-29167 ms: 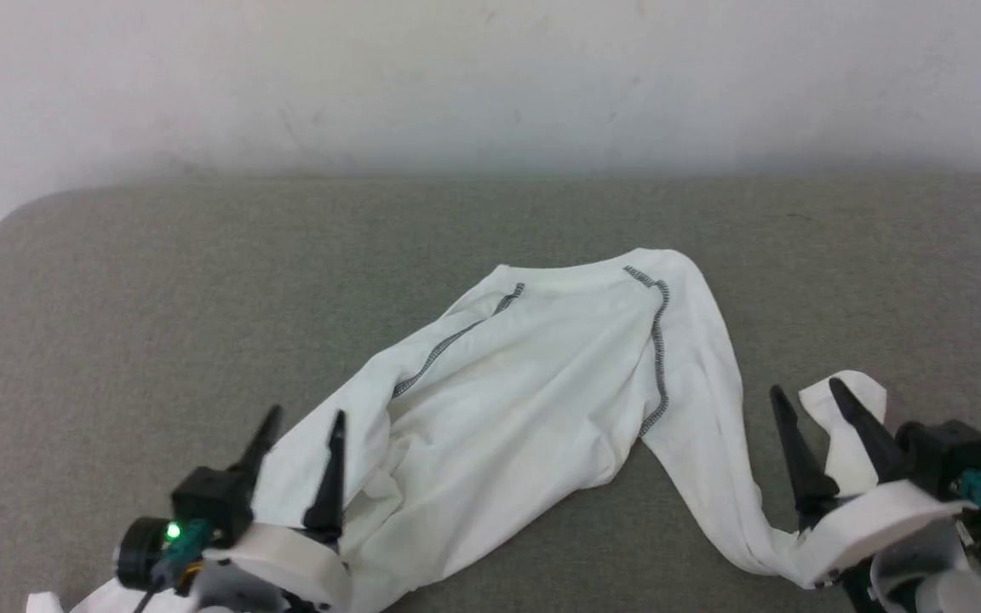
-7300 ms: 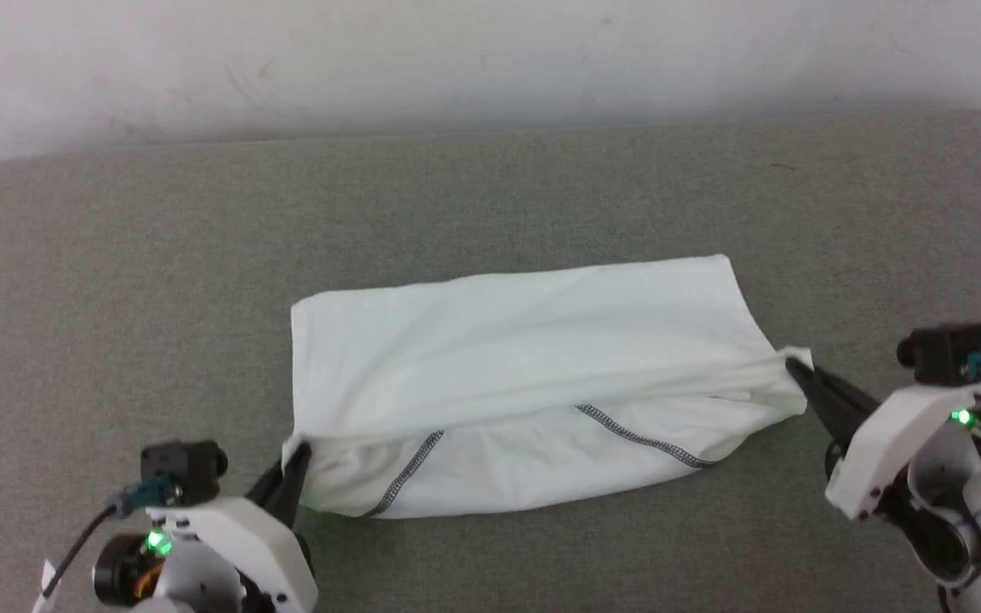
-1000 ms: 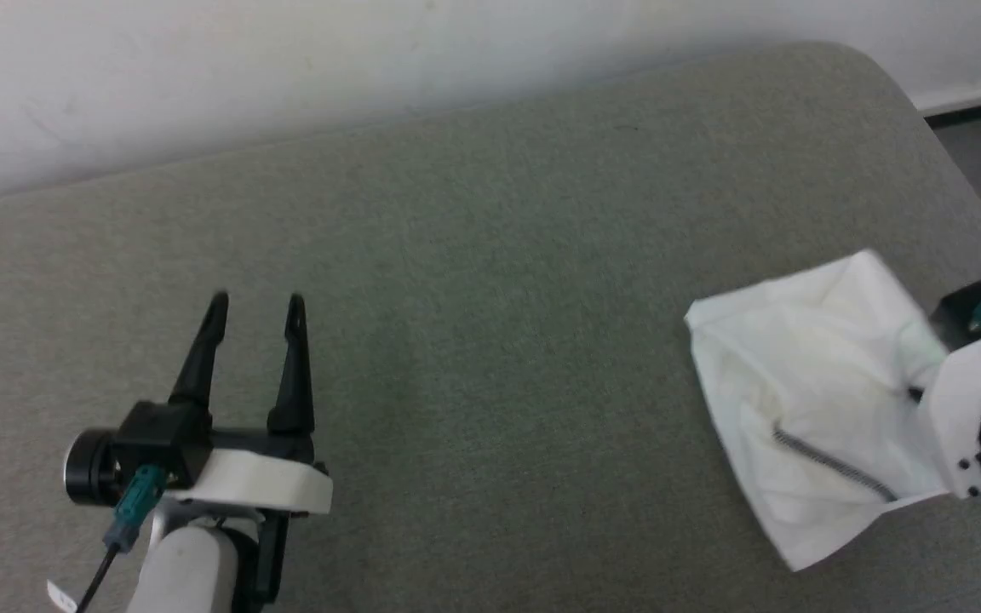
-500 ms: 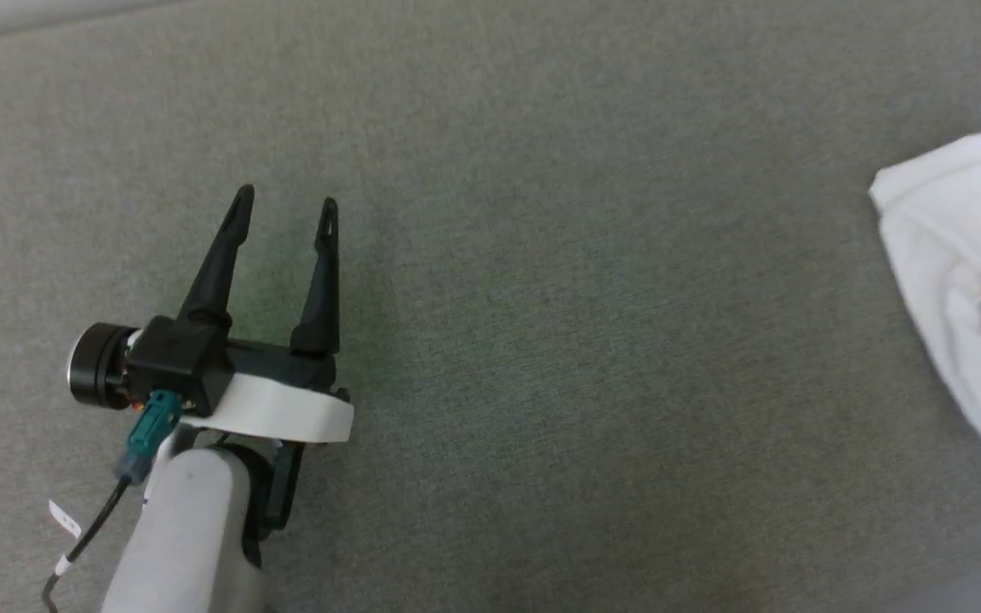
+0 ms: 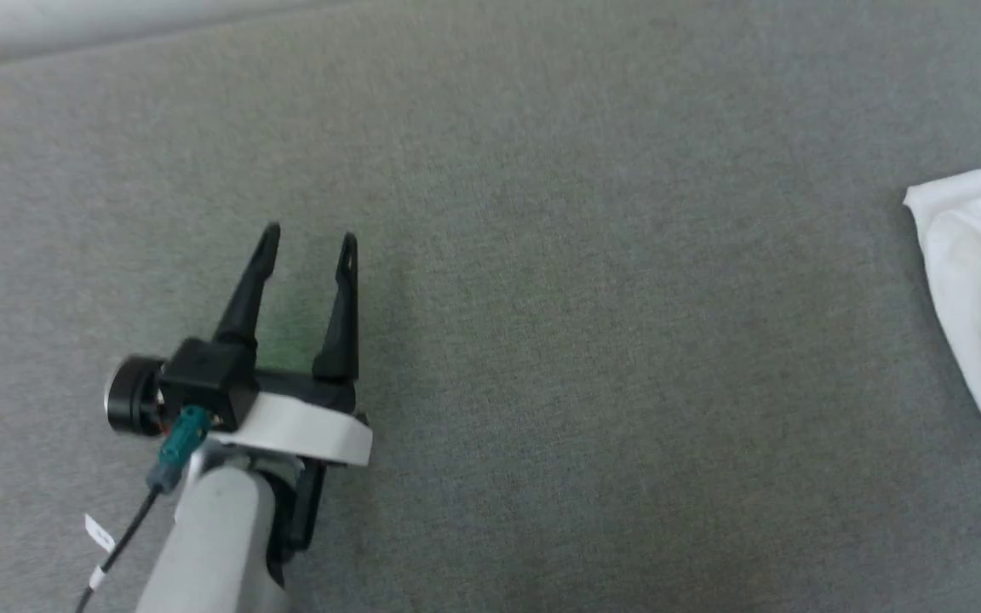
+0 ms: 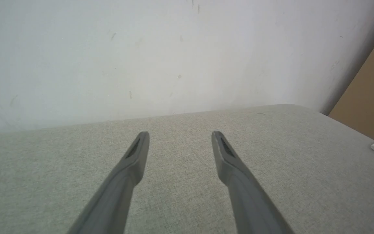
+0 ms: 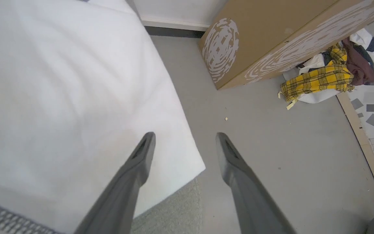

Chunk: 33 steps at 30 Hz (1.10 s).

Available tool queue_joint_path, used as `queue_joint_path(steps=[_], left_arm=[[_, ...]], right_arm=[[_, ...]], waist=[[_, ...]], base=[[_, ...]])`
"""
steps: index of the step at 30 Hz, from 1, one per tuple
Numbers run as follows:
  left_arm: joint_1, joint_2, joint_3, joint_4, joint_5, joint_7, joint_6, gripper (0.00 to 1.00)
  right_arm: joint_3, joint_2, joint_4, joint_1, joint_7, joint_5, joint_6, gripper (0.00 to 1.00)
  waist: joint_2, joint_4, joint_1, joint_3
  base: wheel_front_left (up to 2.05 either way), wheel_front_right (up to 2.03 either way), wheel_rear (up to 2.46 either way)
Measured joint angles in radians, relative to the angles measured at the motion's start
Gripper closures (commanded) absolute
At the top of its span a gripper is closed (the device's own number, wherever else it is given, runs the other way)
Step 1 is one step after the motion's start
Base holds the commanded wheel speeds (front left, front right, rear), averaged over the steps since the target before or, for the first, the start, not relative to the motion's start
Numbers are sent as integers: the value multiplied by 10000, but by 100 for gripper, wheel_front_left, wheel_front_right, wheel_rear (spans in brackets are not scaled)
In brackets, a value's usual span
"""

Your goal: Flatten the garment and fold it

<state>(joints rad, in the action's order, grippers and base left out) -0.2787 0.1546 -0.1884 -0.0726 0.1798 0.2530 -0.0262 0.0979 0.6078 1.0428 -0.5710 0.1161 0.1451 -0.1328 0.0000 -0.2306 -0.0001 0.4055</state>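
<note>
Left gripper (image 5: pixel 308 236) — fingers apart, empty, over the grey cushion (image 5: pixel 593 340). Right gripper (image 7: pixel 185 135) — fingers apart too, above a corner of the shirt (image 7: pixel 60 97). Shirt: a long band seconds ago, now a small folded packet at the cushion's right end, released; folding looks nearly done.

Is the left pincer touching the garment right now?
Apart. In the head view, a wide stretch of cushion lies between the open left pincer and the garment.

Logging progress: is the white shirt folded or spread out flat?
Folded: the garment is a compact layered bundle with doubled edges showing, near the right end of the grey cushion.
</note>
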Motion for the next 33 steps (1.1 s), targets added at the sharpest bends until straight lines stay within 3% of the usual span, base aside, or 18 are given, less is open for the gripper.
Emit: queue_joint_path(steps=[4, 8, 14, 20, 27, 33], left_arm=[[526, -157, 92, -157, 113, 35, -48, 0], [1258, -232, 353, -130, 245, 40, -196, 0], [2090, -238, 685, 25, 405, 42, -272, 0], [2475, -226, 867, 44, 408, 40, -276, 0], [2864, -6, 1256, -52, 466, 40, -337, 0], [3281, 362, 1478, -301, 460, 40, -372, 0]], right_arm=[[326, -374, -443, 706, 723, -736, 2, 0], [307, -1787, -1593, 1676, 1062, -984, 2, 0], [589, -3568, -4418, 3215, 1220, -918, 2, 0], [548, -4882, -7428, 4649, 616, -882, 0, 0], [-274, -5463, -9952, 5582, 150, -556, 2, 0], [-719, -5544, -11010, 6357, -339, -493, 2, 0]], waist=[[0, 126, -1, -630], [0, 240, -2, -1326], [0, 478, -2, -2304], [0, 1040, -1, -2920], [0, 1930, 0, -3267], [0, 2418, 0, -3637]], base=[[0, 0, 0], [0, 0, 0], [0, 0, 0], [0, 0, 0], [0, 0, 0], [0, 0, 0]])
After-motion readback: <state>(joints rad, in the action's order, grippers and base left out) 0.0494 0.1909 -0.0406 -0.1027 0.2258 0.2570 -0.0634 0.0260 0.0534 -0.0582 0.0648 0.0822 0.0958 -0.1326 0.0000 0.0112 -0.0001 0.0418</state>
